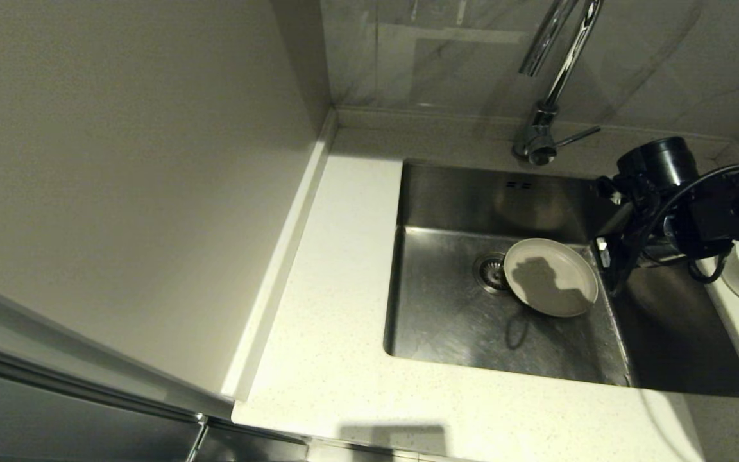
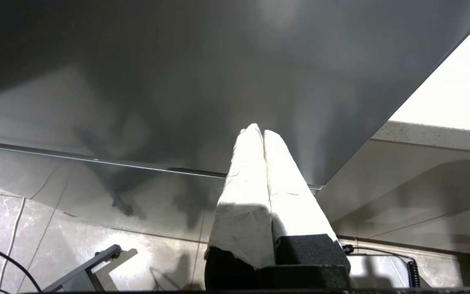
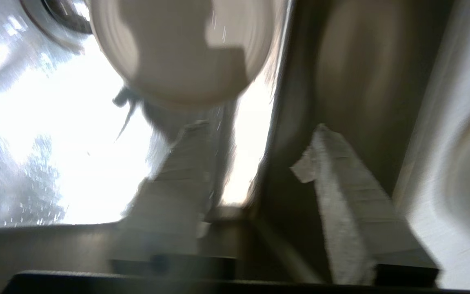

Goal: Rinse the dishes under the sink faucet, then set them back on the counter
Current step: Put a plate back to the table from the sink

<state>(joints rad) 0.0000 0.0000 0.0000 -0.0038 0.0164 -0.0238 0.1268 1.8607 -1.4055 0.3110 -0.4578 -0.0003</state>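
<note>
Counter: off-white speckled stone, wraps the left and front sides of the sink and runs along a low raised back edge.

Sink: square steel basin, drain strainer near the middle, two overflow slots on the back wall.

Faucet: chrome gooseneck at the back rim, thin side lever pointing toward the robot's right.

Right arm comes in over the sink's right rim. Right gripper sits inside the basin, jaws spread wide, nothing between them.

Plate: cream, round, lying in the sink just right of the strainer, near the right wall. It is just past the right fingertips, apart from them, in the wrist view.

Left gripper: parked off the counter, over tiled floor, facing a grey panel. Jaws pressed together, empty.
</note>
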